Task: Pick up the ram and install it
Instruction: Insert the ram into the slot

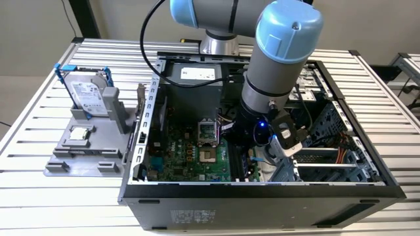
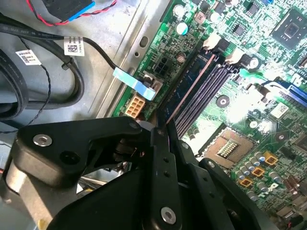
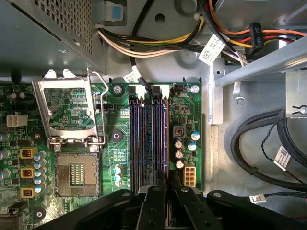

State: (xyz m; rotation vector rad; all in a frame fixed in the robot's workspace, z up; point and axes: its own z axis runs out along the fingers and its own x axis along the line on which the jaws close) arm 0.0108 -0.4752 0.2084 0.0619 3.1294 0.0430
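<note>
The ram is a thin dark blue stick standing on edge along the memory slot nearest the board's edge, and it shows edge-on in the first wrist view. My gripper is shut on the ram's near end, its black fingers pressed together over the slot. Beside the ram lie three more dark memory slots. In the exterior view my arm reaches down into the open computer case, and its gripper hides most of the ram.
An open processor socket with its raised metal frame sits beside the slots. Cable bundles run along the case wall. Outside the case, a grey fixture holds a hard drive in a blue frame and a small silver chip.
</note>
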